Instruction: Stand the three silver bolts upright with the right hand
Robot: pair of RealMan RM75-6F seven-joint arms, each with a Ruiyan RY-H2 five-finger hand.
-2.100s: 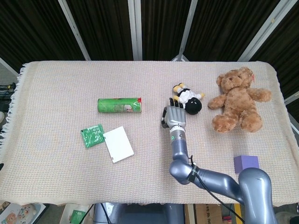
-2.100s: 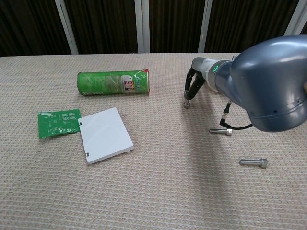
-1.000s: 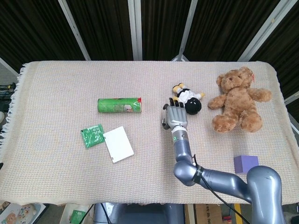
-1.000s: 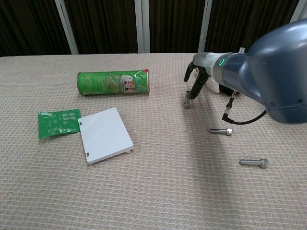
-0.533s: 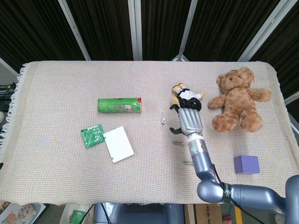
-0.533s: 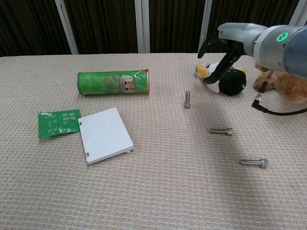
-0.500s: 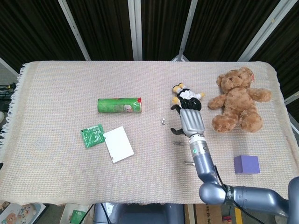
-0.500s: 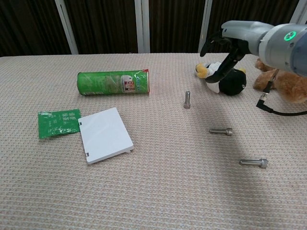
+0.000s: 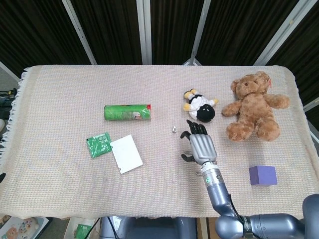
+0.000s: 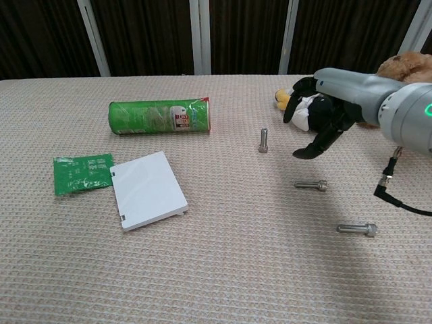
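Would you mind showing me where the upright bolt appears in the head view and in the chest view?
Head view: the upright bolt is a small silver speck near the middle, right of the green can.
Chest view: it stands right of centre, left of the right hand.
Shared landmark: the green can, lying to the bolt's left in both.

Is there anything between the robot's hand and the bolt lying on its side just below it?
No. In the chest view only bare woven cloth separates the right hand, hovering open, from the nearest lying bolt.
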